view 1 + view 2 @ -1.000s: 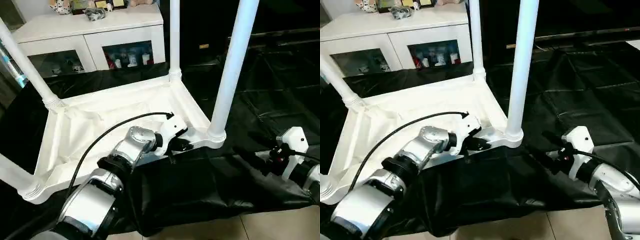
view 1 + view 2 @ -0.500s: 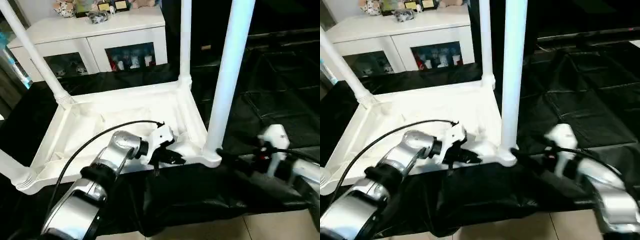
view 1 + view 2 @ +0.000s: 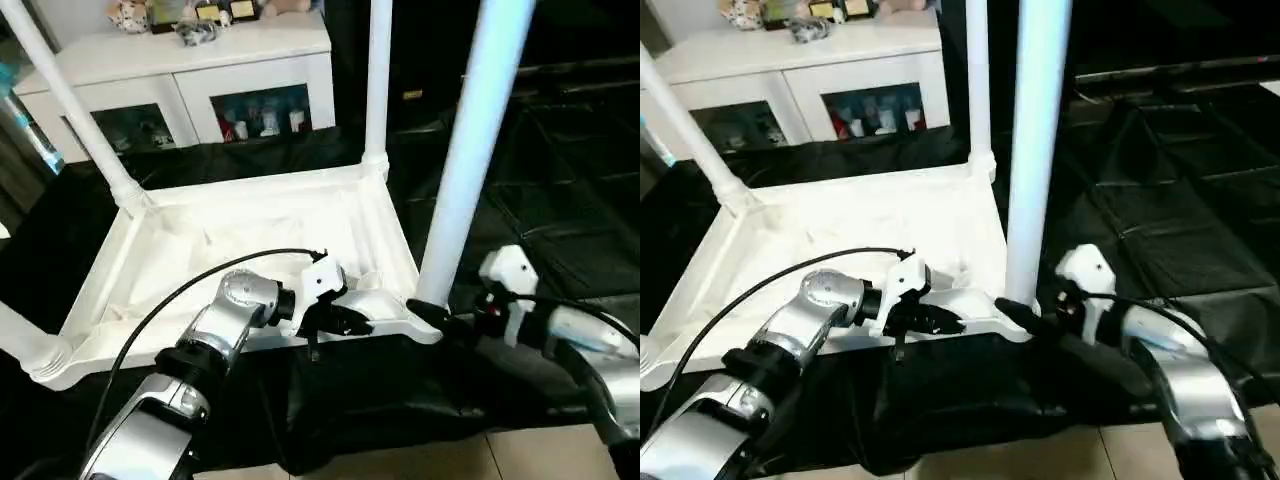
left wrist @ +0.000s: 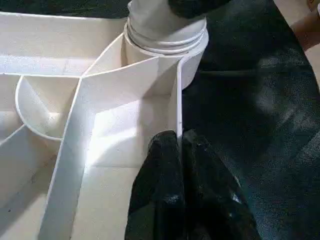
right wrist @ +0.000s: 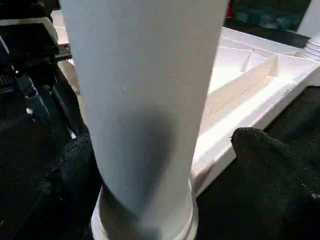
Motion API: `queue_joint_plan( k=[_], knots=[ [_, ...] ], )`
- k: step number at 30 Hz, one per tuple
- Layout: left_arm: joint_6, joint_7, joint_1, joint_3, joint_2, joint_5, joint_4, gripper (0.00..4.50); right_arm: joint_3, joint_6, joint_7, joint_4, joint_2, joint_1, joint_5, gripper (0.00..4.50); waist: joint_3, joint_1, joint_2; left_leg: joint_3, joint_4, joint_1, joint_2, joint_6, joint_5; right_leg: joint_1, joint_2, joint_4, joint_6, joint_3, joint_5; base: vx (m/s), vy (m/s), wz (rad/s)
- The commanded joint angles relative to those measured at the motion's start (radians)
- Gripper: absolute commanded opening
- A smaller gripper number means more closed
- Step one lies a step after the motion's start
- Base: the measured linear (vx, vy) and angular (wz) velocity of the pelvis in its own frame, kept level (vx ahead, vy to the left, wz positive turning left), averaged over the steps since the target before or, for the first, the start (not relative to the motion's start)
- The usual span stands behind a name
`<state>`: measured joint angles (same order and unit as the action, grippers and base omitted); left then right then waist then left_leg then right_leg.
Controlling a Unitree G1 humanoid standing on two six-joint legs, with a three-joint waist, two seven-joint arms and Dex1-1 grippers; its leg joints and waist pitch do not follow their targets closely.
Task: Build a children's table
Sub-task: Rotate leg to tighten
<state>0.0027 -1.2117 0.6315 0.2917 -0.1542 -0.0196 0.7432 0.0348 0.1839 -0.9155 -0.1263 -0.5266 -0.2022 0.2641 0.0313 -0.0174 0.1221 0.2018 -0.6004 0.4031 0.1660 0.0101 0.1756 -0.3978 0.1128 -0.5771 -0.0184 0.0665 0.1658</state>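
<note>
The robot's left arm reaches forward from the near left, its silver forearm angled up and to the right, a black cable arching over it. The left gripper (image 3: pixel 345 318) points right with its two black fingers (image 4: pixel 170 170) pressed together, pinching a thin white wall between them. The right arm comes in from the near right, forearm pointing left. The right gripper (image 3: pixel 440 318) has its fingers (image 5: pixel 265 155) spread wide, one on either side of a white tube.
</note>
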Motion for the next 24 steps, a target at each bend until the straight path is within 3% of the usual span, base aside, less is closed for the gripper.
queue_joint_plan(
  k=[1, 2, 3, 6, 7, 18, 24],
  knots=[
    [-0.017, 0.015, -0.020, -0.010, 0.006, 0.024, 0.002, 0.00, 0.013, -0.014, -0.017, -0.011, 0.001, -0.014, -0.001, 4.01, -0.058, 0.001, -0.054, -0.028, 0.065, -0.016, 0.053, -0.155, 0.233, 0.038, 0.040, 0.076, 0.203, -0.024, 0.348, 0.000, 0.000, 0.00],
    [-0.015, 0.017, -0.020, -0.011, 0.006, 0.024, 0.001, 0.00, 0.014, -0.017, -0.019, -0.016, 0.001, -0.016, -0.001, 4.01, -0.056, 0.002, -0.054, -0.028, 0.067, -0.017, 0.054, -0.150, 0.242, 0.037, 0.039, 0.078, 0.201, -0.024, 0.362, 0.000, 0.000, 0.00],
    [-0.014, 0.018, -0.021, -0.012, 0.006, 0.024, -0.001, 0.00, 0.014, -0.019, -0.023, -0.019, 0.001, -0.017, -0.001, 3.73, -0.056, 0.000, -0.058, -0.028, 0.066, -0.016, 0.053, -0.148, 0.245, 0.037, 0.039, 0.078, 0.199, -0.024, 0.368, 0.000, 0.000, 0.00],
    [-0.012, 0.026, -0.023, -0.014, 0.005, 0.021, -0.006, 0.00, 0.022, -0.023, -0.047, -0.030, 0.002, -0.022, 0.000, 3.66, -0.055, 0.000, -0.058, -0.029, 0.068, -0.018, 0.054, -0.138, 0.261, 0.036, 0.040, 0.079, 0.194, -0.025, 0.394, 0.000, 0.000, 0.00],
    [-0.012, 0.030, -0.024, -0.014, 0.004, 0.020, -0.008, 0.00, 0.025, -0.028, -0.051, -0.035, 0.002, -0.024, -0.001, 3.58, -0.055, -0.001, -0.062, -0.028, 0.067, -0.018, 0.054, -0.136, 0.268, 0.035, 0.040, 0.081, 0.193, -0.025, 0.401, 0.000, 0.000, 0.00],
    [-0.001, 0.077, -0.025, -0.025, 0.010, 0.014, -0.010, 0.00, 0.041, -0.030, -0.055, -0.054, 0.028, -0.019, -0.003, 2.62, -0.055, -0.001, -0.063, -0.029, 0.069, -0.017, 0.054, -0.131, 0.268, 0.033, 0.040, 0.081, 0.188, -0.026, 0.411, 0.000, 0.000, 0.00],
    [0.054, 0.266, 0.022, -0.058, 0.065, -0.015, 0.022, 0.00, 0.021, -0.012, 0.180, -0.174, 0.164, -0.039, -0.060, 2.10, -0.051, -0.011, -0.063, -0.031, 0.073, -0.022, 0.052, -0.094, 0.313, 0.024, 0.037, 0.087, 0.176, -0.024, 0.470, 0.000, 0.000, 0.00]
  ],
)
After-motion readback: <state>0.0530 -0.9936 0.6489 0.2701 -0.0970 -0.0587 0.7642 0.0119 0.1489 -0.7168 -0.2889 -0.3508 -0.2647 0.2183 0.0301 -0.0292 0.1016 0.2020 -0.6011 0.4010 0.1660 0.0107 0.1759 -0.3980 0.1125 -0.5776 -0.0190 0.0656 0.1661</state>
